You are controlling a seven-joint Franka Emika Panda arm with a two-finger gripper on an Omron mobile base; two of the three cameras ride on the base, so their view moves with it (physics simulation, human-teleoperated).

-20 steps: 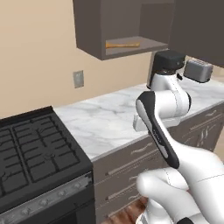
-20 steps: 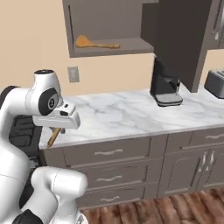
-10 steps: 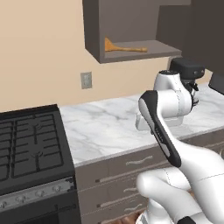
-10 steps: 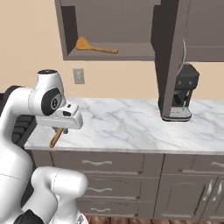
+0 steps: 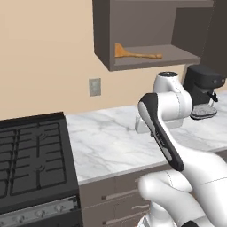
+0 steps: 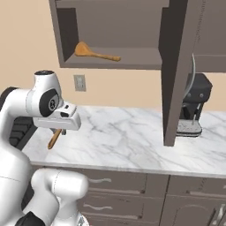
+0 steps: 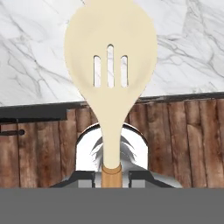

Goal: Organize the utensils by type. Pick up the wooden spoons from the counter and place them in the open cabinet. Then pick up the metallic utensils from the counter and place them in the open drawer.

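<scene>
From the left base view, one wooden spoon (image 5: 135,53) lies flat on the shelf of the open cabinet (image 5: 146,62), its round bowl to the left and its thin handle running right; it is the one thing on that shelf. Below, the white marble counter (image 5: 106,144) with grey veins runs rightwards from a black gas stove (image 5: 31,164) at the left, and a single dark coffee machine (image 5: 205,91) stands at the far right behind the arm. A grey wall outlet (image 5: 94,87) sits on the beige wall. From the right base view, the same long spoon (image 6: 95,53) rests in the cabinet (image 6: 110,64), whose dark door (image 6: 176,73) hangs open in front of the coffee machine (image 6: 193,106). The gripper (image 6: 59,131) hangs over the counter's (image 6: 132,141) near left edge, and an orange-brown handle pokes down from it: the second spoon (image 6: 54,139), tilted. In the hand view, that shorter spoon (image 7: 110,83) stands straight up between the fingers (image 7: 85,178), which are clamped on its orange handle; its pale, smooth oval bowl has three narrow slots. Behind it lie veined marble (image 7: 188,52) and, nearer, brown wood-plank flooring (image 7: 183,140).
</scene>
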